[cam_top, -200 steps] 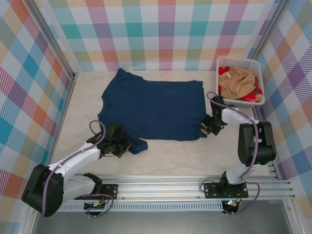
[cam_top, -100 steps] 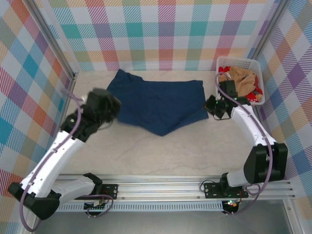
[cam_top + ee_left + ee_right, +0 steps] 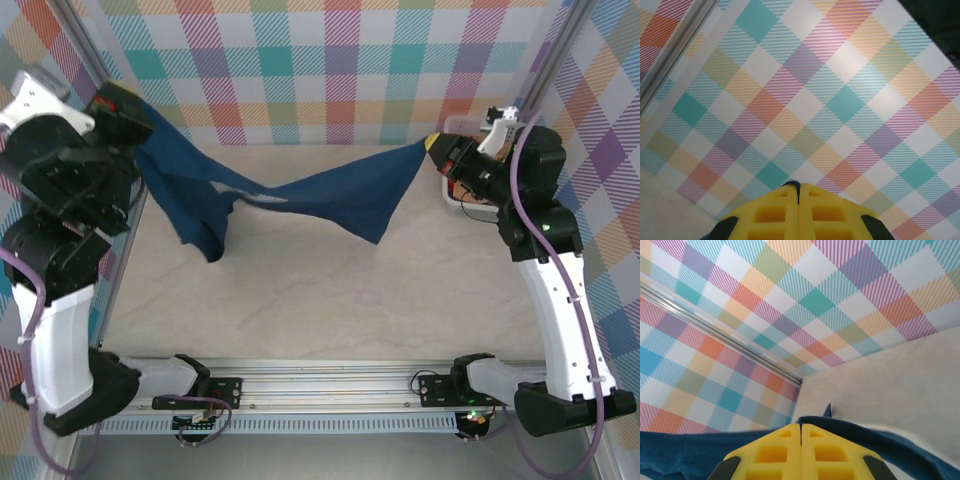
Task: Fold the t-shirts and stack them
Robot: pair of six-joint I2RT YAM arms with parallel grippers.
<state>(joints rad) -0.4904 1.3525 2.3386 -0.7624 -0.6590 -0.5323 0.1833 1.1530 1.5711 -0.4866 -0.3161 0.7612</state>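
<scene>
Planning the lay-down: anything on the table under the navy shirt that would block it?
Nothing visible. The shirt hangs stretched between the left gripper and right gripper, both shut on it, over bare table. The basket sits off at the far right edge, outside the drop area.

Pastel plaid walls (image 3: 330, 70) (aluminium posts (image 3: 76, 35) at the corners) enclose a pale marbled tabletop (image 3: 330, 300), evenly lit.

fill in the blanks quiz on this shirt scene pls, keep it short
The left gripper and right gripper hold one ____ t-shirt stretched between them.
Both grippers are ____ on the cloth.
The white basket sits behind the ____ arm.
Missing words: navy; shut; right
</scene>
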